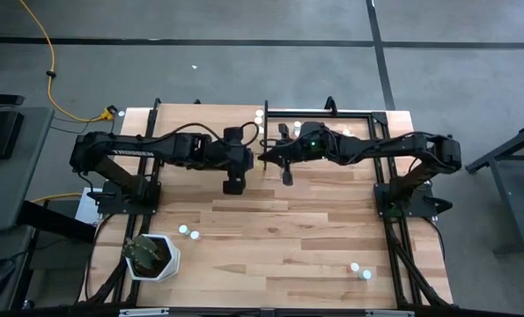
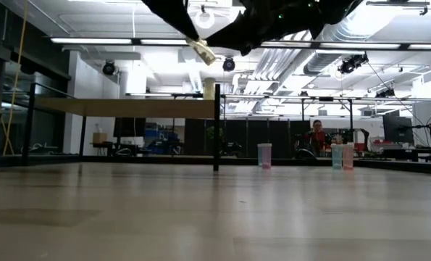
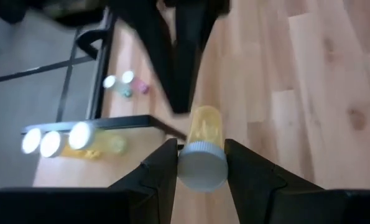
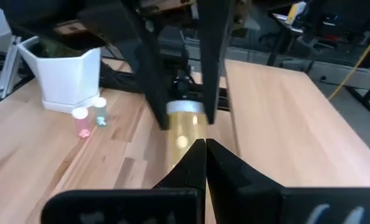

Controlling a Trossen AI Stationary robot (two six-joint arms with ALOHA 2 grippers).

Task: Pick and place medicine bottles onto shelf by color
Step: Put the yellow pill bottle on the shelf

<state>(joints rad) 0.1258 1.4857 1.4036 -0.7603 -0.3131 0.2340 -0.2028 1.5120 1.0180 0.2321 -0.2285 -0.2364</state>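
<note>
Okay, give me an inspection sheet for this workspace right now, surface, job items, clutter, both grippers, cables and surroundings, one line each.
Surface: striped wood table, mostly bare in the middle.
Job's things: yellow bottle with a white cap held in the air over the table; other bottles stand on the shelf at the far edge, two near the plant pot and two at the near right.
Clutter: plant pot at the near left corner.
Grippers: left gripper has its jaws shut on the yellow bottle; right gripper has its jaws shut and empty, close to that bottle.
Cables: yellow cable on the floor beyond the left side.
Surroundings: a person far behind the table.
</note>
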